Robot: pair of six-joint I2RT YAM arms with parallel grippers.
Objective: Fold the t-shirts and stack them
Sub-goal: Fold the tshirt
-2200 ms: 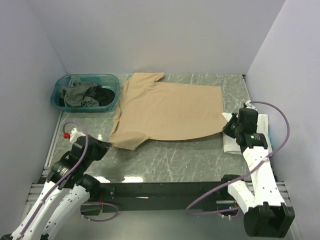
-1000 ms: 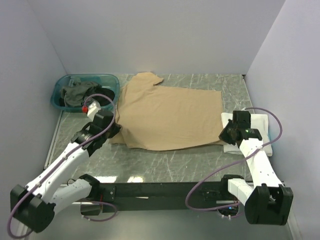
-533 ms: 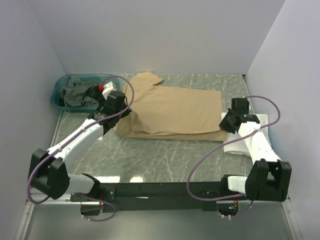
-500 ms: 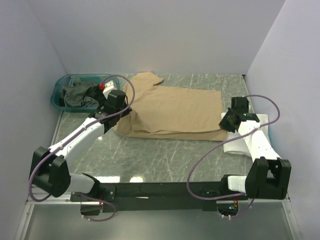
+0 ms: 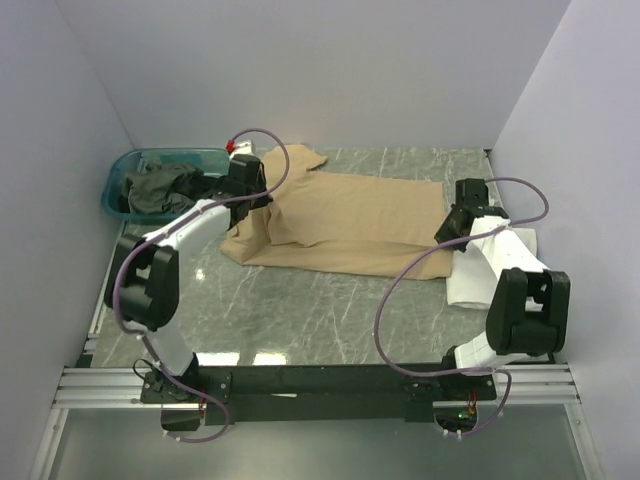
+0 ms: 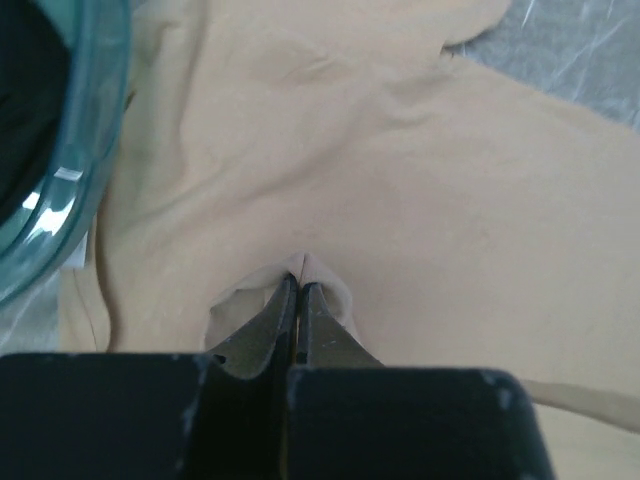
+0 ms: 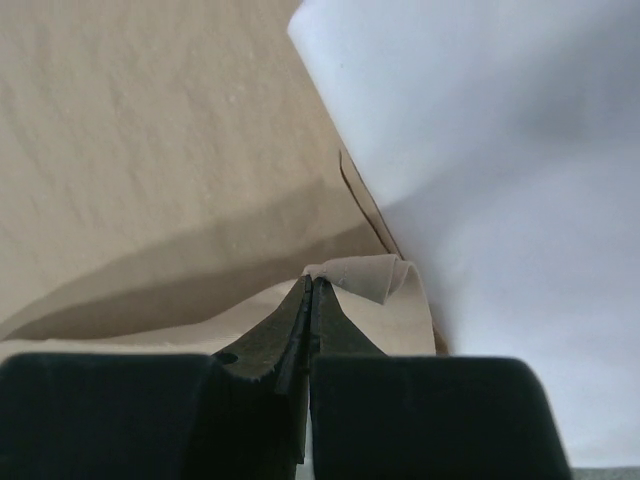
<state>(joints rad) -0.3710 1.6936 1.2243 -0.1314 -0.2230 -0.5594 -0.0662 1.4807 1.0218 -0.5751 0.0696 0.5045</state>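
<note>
Left gripper [image 6: 298,288] and right gripper [image 7: 310,288], clamped tight on the tan t-shirt [image 5: 360,215], have drawn its near edge rearward (first fold half-made).

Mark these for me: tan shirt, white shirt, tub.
tan shirt [image 5: 350,220], top view, middle of the body.
white shirt [image 7: 480,150], right wrist view, bare flat cloth.
tub [image 6: 95,130], left wrist view, teal side wall.
</note>
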